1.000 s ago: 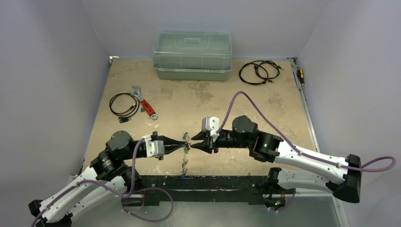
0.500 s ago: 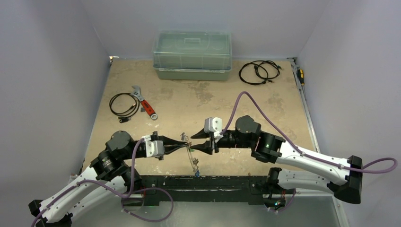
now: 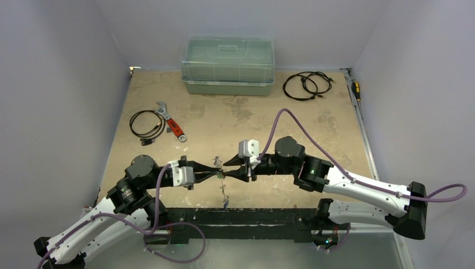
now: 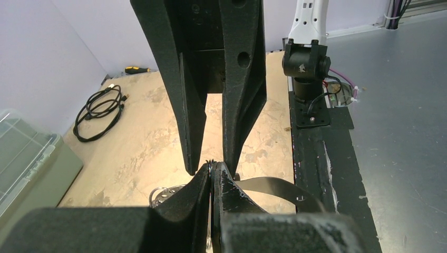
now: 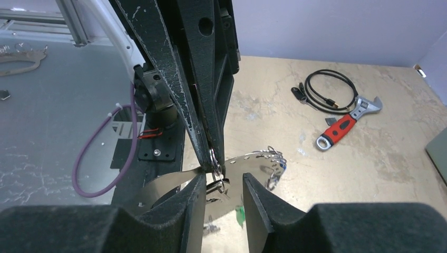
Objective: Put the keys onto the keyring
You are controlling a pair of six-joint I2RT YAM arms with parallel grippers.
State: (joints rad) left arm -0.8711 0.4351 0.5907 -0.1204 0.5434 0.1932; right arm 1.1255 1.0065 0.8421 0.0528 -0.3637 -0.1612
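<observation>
Down front, the keys [image 3: 224, 202] dangle under both claws, way too tiny to count. The left claw [image 4: 211, 169] is pinched tight on the keyring [image 5: 255, 157], which is partly hidden by fingers. The right claw [image 5: 224, 179] sits partly open around that spot, above the counter [image 3: 246, 120].

The left gripper [image 3: 218, 173] and right gripper [image 3: 227, 169] meet tip to tip near the table's [image 3: 313, 126] front edge, with the keyring [image 5: 253, 156] between them, so nothing can pass there. Behind them the middle lies open up to the box [image 3: 228, 66]. A wrench [image 3: 171, 124] and cable [image 3: 147, 123] crowd the left, and a coil [image 3: 305, 85] sits in the far right corner.
</observation>
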